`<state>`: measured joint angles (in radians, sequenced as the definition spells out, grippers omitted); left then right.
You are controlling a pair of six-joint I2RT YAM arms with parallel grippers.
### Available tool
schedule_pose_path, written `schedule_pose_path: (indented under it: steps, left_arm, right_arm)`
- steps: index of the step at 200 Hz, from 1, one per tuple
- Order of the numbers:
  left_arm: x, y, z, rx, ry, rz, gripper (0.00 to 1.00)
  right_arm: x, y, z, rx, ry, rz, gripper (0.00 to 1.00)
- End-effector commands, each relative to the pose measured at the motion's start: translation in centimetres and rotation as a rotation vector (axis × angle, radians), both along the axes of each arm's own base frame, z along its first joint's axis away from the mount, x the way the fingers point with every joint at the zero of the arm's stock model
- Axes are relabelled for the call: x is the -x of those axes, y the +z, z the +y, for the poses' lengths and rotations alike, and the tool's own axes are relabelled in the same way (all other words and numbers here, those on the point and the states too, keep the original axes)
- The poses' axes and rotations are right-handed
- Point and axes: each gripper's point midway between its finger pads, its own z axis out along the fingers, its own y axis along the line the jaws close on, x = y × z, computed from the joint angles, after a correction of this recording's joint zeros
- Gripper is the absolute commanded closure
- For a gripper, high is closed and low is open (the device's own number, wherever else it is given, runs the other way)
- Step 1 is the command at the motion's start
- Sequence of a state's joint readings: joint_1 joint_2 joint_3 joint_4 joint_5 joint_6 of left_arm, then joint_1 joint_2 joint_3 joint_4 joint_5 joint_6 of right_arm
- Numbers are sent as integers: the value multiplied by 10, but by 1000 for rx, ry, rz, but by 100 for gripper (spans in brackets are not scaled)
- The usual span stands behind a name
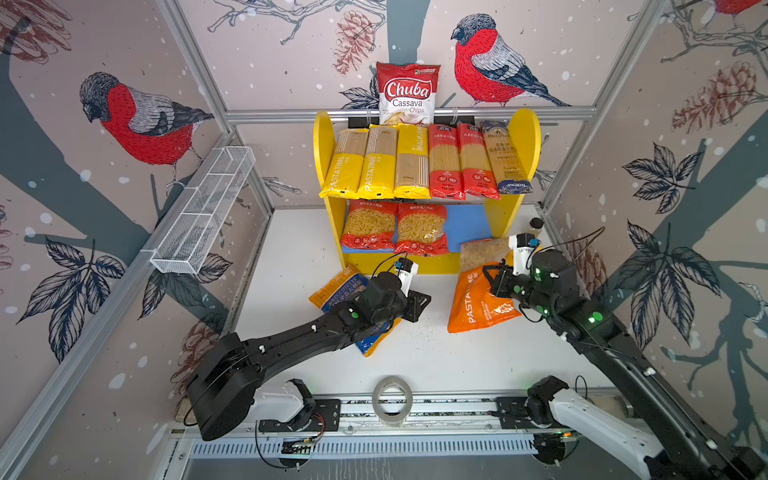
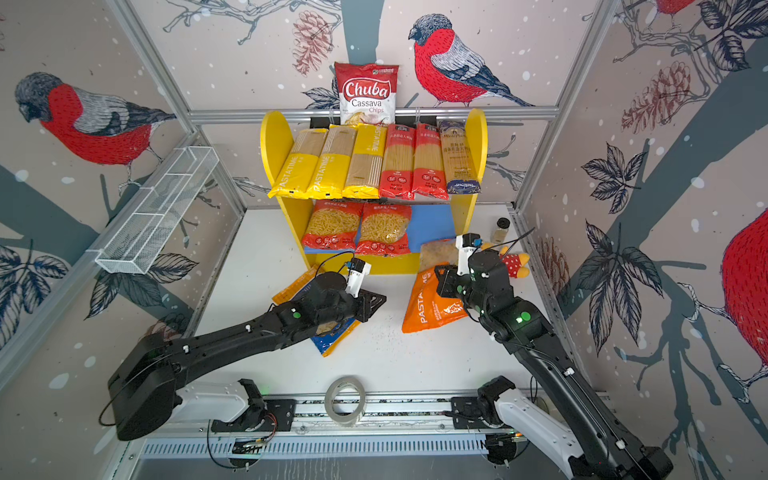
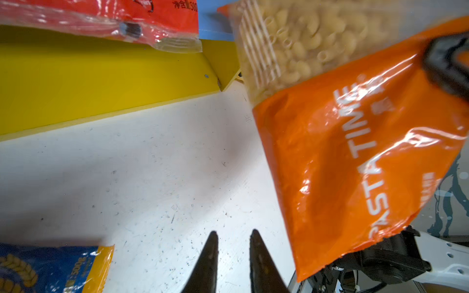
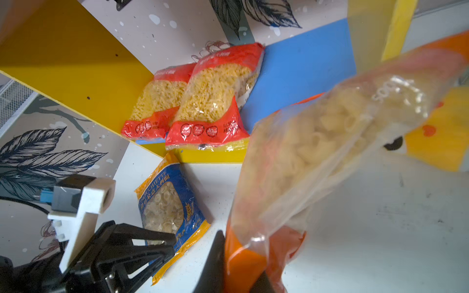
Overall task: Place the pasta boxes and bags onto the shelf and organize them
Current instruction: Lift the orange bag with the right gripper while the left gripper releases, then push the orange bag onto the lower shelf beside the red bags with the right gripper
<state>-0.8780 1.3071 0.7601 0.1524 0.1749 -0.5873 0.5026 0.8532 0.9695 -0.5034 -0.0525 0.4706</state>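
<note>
The shelf stands at the back, with several long spaghetti packs on its upper tier. Two red short-pasta bags lie on the blue lower board, whose right part is bare. My right gripper is shut on the orange PASTATIME bag and holds it off the table. The bag's clear end points at the shelf's lower right front. My left gripper hangs over bare table, its jaws a narrow gap apart and empty. One blue-orange bag lies beneath the left arm.
A Chuba chips bag stands behind the shelf's top. A white wire basket hangs on the left wall. A small bottle and a plush toy sit right of the shelf. A tape roll rests on the front rail.
</note>
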Motion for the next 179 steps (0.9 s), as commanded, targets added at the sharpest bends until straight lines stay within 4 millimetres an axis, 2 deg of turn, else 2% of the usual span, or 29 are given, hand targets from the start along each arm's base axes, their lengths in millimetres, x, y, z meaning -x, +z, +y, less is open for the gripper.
schedule_pose_path:
  steps: [1, 36, 81, 111, 141, 167, 179]
  left_arm:
    - [-5, 8, 1, 31, 15, -27, 76]
    - [-5, -2, 4, 24, 26, -4, 76]
    - [-1, -8, 1, 49, 19, 32, 76]
    - [0, -8, -2, 72, 11, 45, 76]
    - [2, -7, -1, 70, 8, 49, 76]
    - [2, -9, 1, 68, 16, 55, 76]
    - [2, -9, 0, 68, 14, 57, 76]
  right_arm:
    - [-20, 44, 0, 6, -9, -171, 100]
    - [-42, 73, 5, 1, -22, -285, 100]
    - [-74, 97, 5, 37, -69, -426, 100]
    - [-85, 107, 12, 13, -62, -552, 100]
    - [-98, 111, 8, 30, -97, -645, 100]
    - [-99, 121, 13, 11, -67, -731, 100]
    - [-94, 126, 24, -13, -7, -766, 100]
